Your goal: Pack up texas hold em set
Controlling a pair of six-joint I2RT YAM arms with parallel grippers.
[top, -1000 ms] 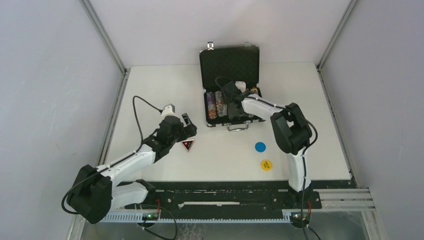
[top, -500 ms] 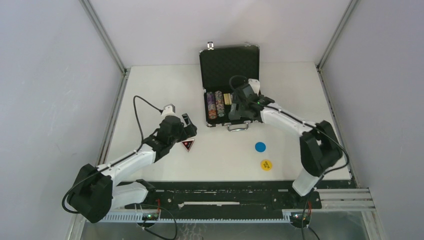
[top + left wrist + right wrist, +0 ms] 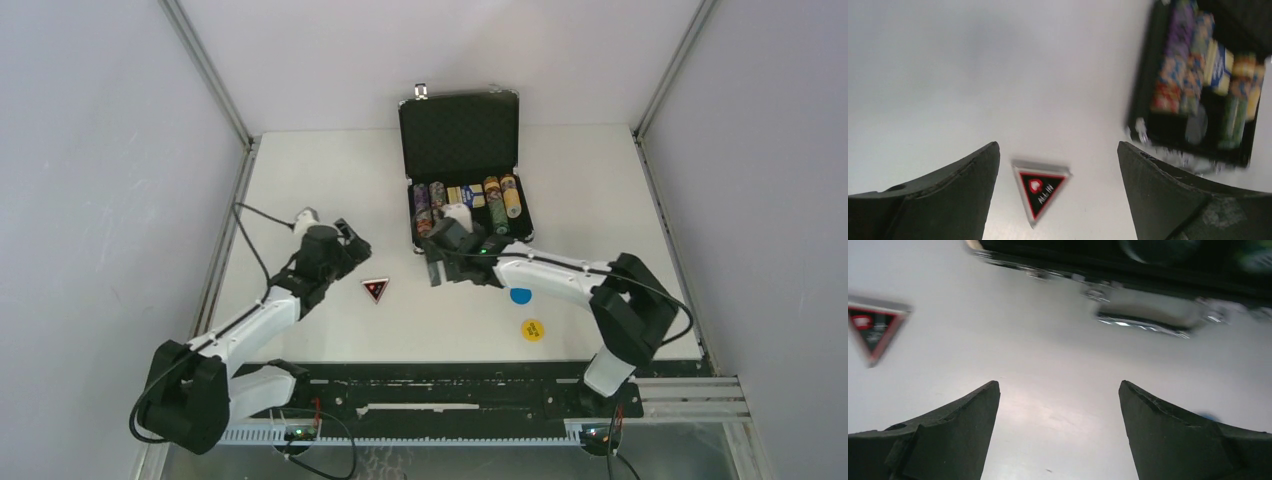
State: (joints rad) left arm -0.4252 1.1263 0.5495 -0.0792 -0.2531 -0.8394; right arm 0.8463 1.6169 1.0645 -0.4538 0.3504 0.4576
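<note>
At 12 o'clock on the white surface [image 3: 300, 180]: black briefcase [image 3: 460, 135], open, lid upright, handle [image 3: 1143, 322] facing 6 o'clock. Inside, rows of poker chips [image 3: 430, 205] at 9 and 3 o'clock, with the yellow-blue card deck [image 3: 466, 194] between them. Flat on the surface at 8 o'clock of the briefcase, well apart from it: red triangular token [image 3: 376, 290]. At 5 o'clock of the briefcase: blue round token [image 3: 521, 298], partly covered by the right arm [image 3: 560, 275]; near it, at its 6 o'clock, yellow round token [image 3: 532, 329]. Released, jaws wide, nothing between them: left tool [image 3: 1057, 150], hovering at 11 o'clock of the red triangular token. Released and empty too: right tool [image 3: 1058, 387], over bare surface by the briefcase's 7 o'clock corner, just in front of the handle.
</note>
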